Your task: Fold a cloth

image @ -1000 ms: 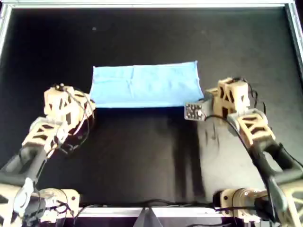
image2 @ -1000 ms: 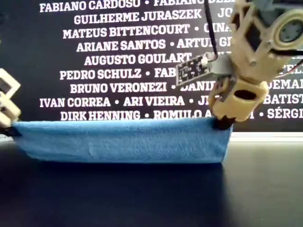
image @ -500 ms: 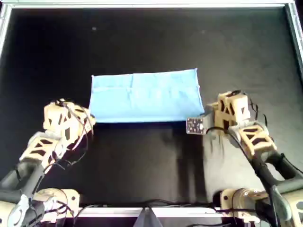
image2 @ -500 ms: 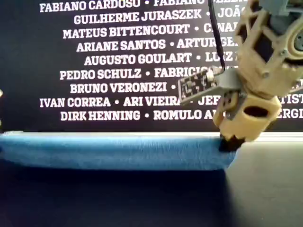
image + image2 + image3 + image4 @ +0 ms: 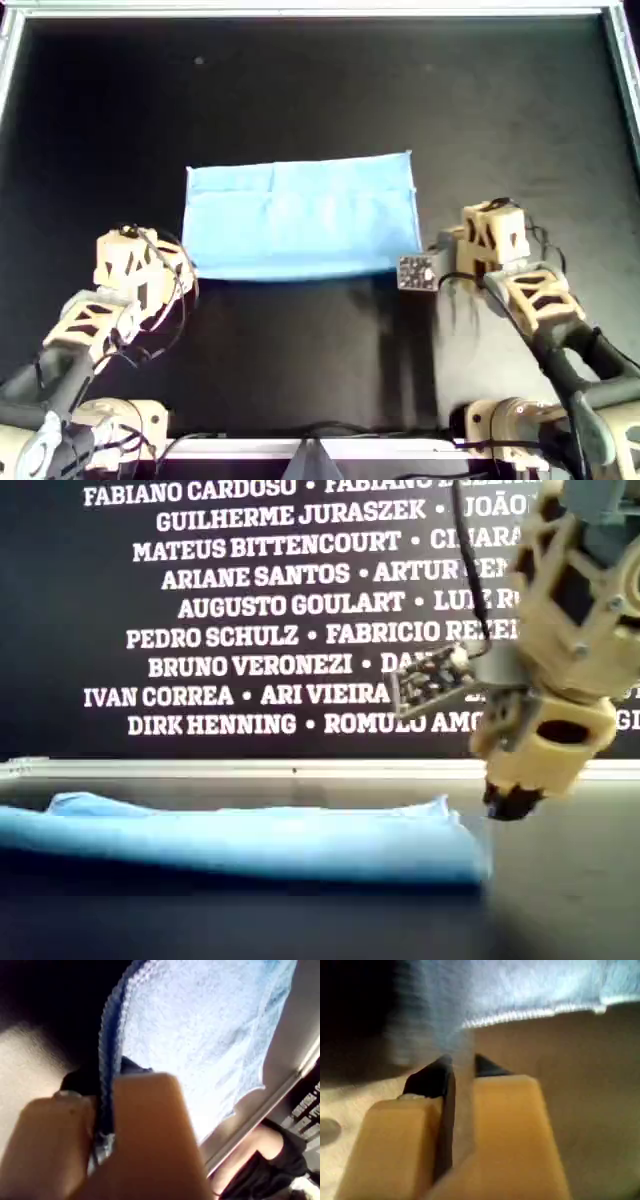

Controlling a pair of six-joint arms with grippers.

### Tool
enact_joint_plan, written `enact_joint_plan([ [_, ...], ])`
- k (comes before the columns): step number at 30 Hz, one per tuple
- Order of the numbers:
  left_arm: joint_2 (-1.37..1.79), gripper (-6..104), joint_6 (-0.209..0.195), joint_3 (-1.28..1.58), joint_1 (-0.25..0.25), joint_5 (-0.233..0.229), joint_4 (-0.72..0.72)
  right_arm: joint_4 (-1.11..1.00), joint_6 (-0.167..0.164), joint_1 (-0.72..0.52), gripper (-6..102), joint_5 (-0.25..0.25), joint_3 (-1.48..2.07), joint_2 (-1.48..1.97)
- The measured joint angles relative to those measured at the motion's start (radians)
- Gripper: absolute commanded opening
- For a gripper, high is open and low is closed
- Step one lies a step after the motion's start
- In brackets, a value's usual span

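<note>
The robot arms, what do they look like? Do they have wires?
Both arms are tan plastic with cut-out, lattice-like shells. The left gripper and right gripper have chunky tan fingers with black tips. Thin black cables loop along each arm, and a small speckled circuit board sits by the right gripper.

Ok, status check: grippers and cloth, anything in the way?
Left gripper shut on cloth edge. Right gripper off the cloth, jaws slightly apart. Cloth folded, near edge still off table. Nothing in the way.

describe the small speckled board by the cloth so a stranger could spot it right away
Start at the black tabletop in the overhead view and find the light-blue folded fabric cloth in its middle. Just off the cloth's lower right corner there sits a small square speckled circuit board fixed to a tan arm, the only grey, dotted piece among plain tan parts.
</note>
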Motion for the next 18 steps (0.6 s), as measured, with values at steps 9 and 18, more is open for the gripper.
enact_joint_plan([
  [9,0.000,65,0.000,0.006,0.000,0.000,0.000,0.000,0.000,0.002,45,0.000,0.000,0.000],
  [18,0.009,75,0.017,0.037,0.000,-0.002,0.158,0.000,0.000,-0.012,47,0.000,0.000,0.000],
])
